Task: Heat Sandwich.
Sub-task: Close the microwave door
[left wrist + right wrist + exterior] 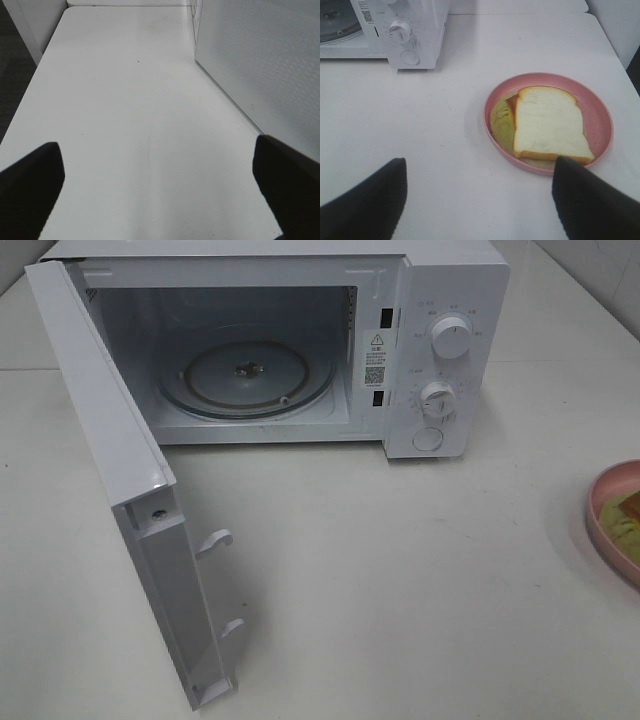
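a white microwave (300, 340) sits at about twelve o'clock on the white table (400, 590), its door (120, 500) swung wide open toward eight o'clock in the high view, with two latch hooks showing on the door's inner edge. inside the cavity the round glass turntable (245, 378) lies bare. on the control panel at the microwave's right side are two round knobs, the upper knob (451, 337) above the lower knob (437, 397), with a round button (427, 438) under them. the sandwich (547, 122) lies on a round salmon-pink plate (600, 107) at about four o'clock on the table, well apart from the microwave; in the high view only the plate's left rim and a strip of the yellowish-green and orange food show at the right edge. the right wrist view shows a white bread slice with a tan crust on top, with a yellowish-green layer and a brownish-orange edge sticking out from under it on the side toward the microwave. the right gripper (480, 200) hangs above the table just short of the plate, its dark fingers (590, 200) spread wide with nothing between them. the left gripper (160, 190) is also spread wide and empty above bare table, with the perforated outer face of the open door beside it.
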### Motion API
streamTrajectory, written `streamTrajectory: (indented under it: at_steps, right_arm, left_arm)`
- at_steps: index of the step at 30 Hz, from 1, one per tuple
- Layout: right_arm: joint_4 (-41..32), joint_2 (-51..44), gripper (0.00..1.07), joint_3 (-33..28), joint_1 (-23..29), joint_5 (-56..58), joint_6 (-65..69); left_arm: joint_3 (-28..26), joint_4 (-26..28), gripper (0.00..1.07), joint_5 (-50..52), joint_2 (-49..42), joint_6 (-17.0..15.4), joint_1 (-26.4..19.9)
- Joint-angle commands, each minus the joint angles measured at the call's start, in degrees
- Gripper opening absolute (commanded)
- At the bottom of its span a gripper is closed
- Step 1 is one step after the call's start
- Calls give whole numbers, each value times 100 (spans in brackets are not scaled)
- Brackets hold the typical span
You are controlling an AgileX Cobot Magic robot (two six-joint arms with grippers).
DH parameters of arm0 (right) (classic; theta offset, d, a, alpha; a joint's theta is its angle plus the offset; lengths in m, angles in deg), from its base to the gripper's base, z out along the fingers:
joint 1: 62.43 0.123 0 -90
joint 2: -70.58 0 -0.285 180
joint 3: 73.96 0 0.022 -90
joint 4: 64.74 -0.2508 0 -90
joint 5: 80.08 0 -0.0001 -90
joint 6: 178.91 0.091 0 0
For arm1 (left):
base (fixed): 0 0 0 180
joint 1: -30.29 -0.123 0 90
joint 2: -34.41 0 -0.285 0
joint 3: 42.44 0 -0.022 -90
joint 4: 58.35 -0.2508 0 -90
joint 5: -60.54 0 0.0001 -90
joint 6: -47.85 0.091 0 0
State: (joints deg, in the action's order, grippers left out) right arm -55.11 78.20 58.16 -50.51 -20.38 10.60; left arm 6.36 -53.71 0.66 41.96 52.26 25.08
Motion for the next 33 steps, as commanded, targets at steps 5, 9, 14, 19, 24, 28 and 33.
streamTrajectory:
  at_steps: [5,9,14,19,24,28,33]
  right_arm:
    - [17,-166,76,-11,-40,-57,-40]
    - [17,-166,76,-11,-40,-57,-40]
    - [17,-166,76,-11,-40,-57,-40]
    - [17,-166,76,-11,-40,-57,-40]
    - [17,-166,76,-11,-40,-57,-40]
    - [17,-166,76,-11,-40,-57,-6]
    - [17,-166,75,-11,-40,-57,-6]
  left_arm:
    - [17,40,98,46,-143,-23,-23]
    - [17,40,98,46,-143,-23,-23]
    - [17,40,98,46,-143,-23,-23]
    - [17,40,98,46,-143,-23,-23]
    - [17,40,98,46,-143,-23,-23]
    - [17,46,98,46,-143,-23,-23]
    - [17,57,98,46,-143,-23,-23]
